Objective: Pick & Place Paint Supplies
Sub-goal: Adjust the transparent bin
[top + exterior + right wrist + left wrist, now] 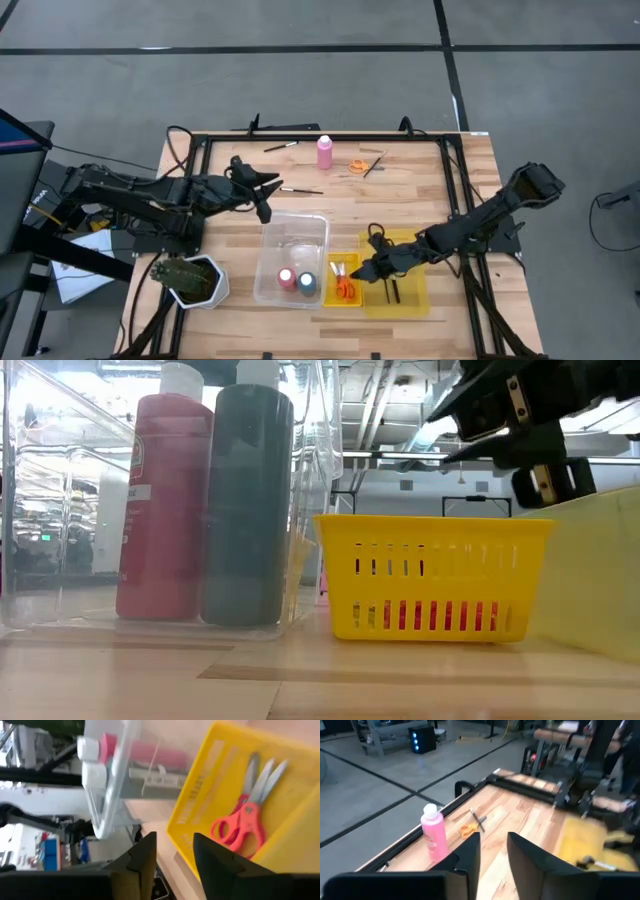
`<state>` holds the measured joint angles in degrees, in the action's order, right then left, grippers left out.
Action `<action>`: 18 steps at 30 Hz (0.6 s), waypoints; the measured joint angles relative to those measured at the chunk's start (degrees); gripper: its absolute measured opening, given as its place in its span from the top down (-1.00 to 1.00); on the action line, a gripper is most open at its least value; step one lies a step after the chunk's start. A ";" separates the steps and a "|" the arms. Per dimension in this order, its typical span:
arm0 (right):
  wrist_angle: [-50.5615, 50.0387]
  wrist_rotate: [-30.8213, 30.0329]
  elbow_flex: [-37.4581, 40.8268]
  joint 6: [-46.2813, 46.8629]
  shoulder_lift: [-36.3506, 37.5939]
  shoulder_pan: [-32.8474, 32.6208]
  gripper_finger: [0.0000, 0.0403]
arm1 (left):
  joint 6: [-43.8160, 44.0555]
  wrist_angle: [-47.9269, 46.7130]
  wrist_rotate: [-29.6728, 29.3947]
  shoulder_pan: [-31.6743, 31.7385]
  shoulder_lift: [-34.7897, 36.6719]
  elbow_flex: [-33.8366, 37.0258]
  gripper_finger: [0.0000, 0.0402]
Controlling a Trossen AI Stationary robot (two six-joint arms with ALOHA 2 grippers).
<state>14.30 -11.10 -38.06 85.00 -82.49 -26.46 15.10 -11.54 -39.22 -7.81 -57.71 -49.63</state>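
Your right gripper [362,272], fingers apart and empty, hangs beside the slotted yellow basket [343,298] holding shiny red-handled scissors [240,827]; your left gripper [262,193] is open too.

Left claw [266,193] reaching in from the bench's left side, fingers [470,855] parted, holding nothing. Right claw [364,270] stretched diagonally from the right toward the front middle, fingers [145,852] also apart, empty.
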 joint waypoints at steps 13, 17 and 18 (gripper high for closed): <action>-7.23 -5.91 0.01 -3.50 12.37 0.72 0.98 | 3.28 -12.02 18.78 9.28 -11.28 0.02 1.00; -8.84 -6.99 0.01 -4.60 14.10 0.76 0.99 | 2.92 -13.56 21.08 10.77 -14.14 0.02 1.00; -9.31 -7.01 0.01 -4.81 14.42 0.76 0.99 | 2.82 -13.70 21.08 10.92 -14.40 0.02 1.00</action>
<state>4.99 -18.12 -38.04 80.18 -68.08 -25.69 17.92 -25.23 -18.14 3.11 -72.10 -49.60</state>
